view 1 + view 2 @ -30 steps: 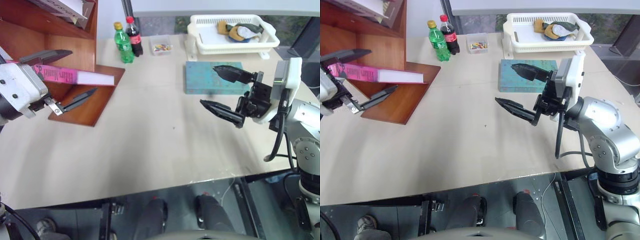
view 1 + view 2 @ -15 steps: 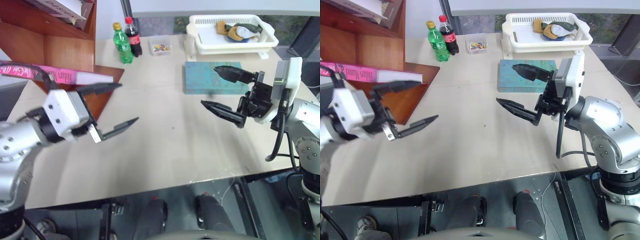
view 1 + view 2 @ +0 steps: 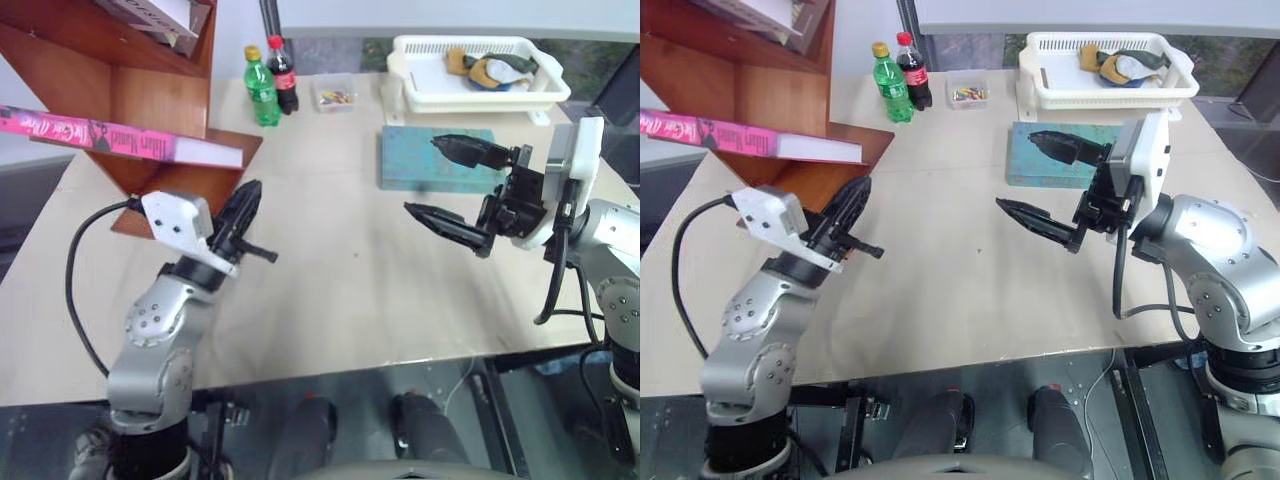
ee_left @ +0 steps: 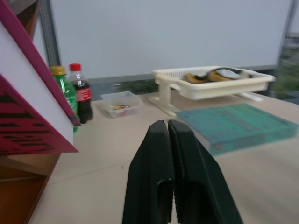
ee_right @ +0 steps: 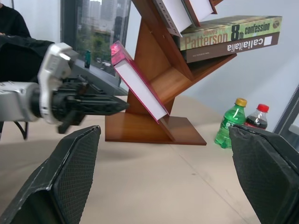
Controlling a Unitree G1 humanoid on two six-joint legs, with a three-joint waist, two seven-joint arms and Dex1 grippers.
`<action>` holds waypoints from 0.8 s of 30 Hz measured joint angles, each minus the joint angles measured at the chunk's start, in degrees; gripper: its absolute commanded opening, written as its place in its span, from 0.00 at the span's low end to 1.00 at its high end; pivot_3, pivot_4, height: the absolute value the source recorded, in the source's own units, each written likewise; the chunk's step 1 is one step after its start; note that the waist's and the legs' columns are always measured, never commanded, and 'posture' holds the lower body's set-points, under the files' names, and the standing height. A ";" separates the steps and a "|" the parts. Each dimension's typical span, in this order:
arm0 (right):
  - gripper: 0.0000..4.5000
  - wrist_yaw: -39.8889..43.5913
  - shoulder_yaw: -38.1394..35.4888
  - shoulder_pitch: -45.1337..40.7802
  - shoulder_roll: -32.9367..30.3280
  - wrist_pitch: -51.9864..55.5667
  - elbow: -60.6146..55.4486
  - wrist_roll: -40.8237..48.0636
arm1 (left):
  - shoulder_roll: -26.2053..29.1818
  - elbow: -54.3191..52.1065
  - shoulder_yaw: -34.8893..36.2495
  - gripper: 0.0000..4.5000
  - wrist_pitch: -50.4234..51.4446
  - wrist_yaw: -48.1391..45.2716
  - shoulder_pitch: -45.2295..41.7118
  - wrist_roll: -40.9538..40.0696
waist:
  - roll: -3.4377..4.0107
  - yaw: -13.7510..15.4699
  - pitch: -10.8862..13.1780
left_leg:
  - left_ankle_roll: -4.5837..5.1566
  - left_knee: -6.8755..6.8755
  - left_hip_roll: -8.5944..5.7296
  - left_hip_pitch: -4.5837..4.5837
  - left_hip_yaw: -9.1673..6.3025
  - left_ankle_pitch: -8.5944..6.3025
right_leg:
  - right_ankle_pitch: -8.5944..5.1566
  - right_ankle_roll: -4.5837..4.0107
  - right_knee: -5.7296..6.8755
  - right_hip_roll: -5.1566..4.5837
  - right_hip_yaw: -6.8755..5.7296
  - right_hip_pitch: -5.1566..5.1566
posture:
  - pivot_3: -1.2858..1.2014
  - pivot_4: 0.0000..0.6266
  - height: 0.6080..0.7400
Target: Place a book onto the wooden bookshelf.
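Table [image 3: 330,300]: pale, two bottles [image 3: 271,82] at back. Book [image 3: 120,140]: pink, now resting on my shelf [image 3: 150,90], released. Left gripper [image 3: 243,205]: withdrawn from it, fingers gone from spread to together. Right gripper [image 3: 455,185]: fingers apart, empty. I judge placement done.

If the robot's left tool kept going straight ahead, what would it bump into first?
Probably the white basket. The shut left tool points over bare table toward it, though depth is hard to judge.

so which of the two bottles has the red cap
The dark cola bottle; the green bottle beside it has a yellow cap.
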 measured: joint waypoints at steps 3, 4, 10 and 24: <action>1.00 -0.15 0.05 -0.25 -0.02 0.45 -0.03 0.08 | -2.18 5.01 -1.13 0.02 -1.92 3.44 -5.73 3.99 | -0.01 0.08 0.00 | 0.00 0.00 -0.02 -0.02 -0.04 0.00 | 0.00 0.00 0.00 0.01 -0.04 0.00 | 0.52 0.24 1.00; 1.00 -0.26 0.07 -0.47 -0.02 0.49 -0.04 0.12 | -2.66 6.61 -1.11 0.02 -2.62 4.59 -7.77 5.16 | -0.01 0.10 0.00 | 0.00 0.01 -0.03 -0.01 -0.03 0.00 | 0.00 0.00 0.00 0.00 -0.04 0.01 | 0.52 0.24 1.00; 1.00 -0.80 0.09 -0.51 0.01 0.56 -0.13 0.16 | -4.40 12.43 -1.25 0.02 -5.70 7.63 -13.66 8.78 | -0.01 0.01 0.00 | 0.00 0.00 -0.03 -0.07 -0.02 0.00 | 0.00 0.01 -0.11 -0.02 -0.02 -0.01 | 0.52 0.24 1.00; 1.00 -1.30 0.09 -0.50 0.01 0.57 -0.83 0.16 | -4.88 13.90 1.37 0.02 -6.81 13.17 -15.53 11.14 | -0.01 -0.29 0.00 | 0.00 -0.06 0.01 -0.07 -0.04 0.00 | 0.01 0.01 -0.20 0.02 -0.03 -0.02 | 0.52 0.24 1.00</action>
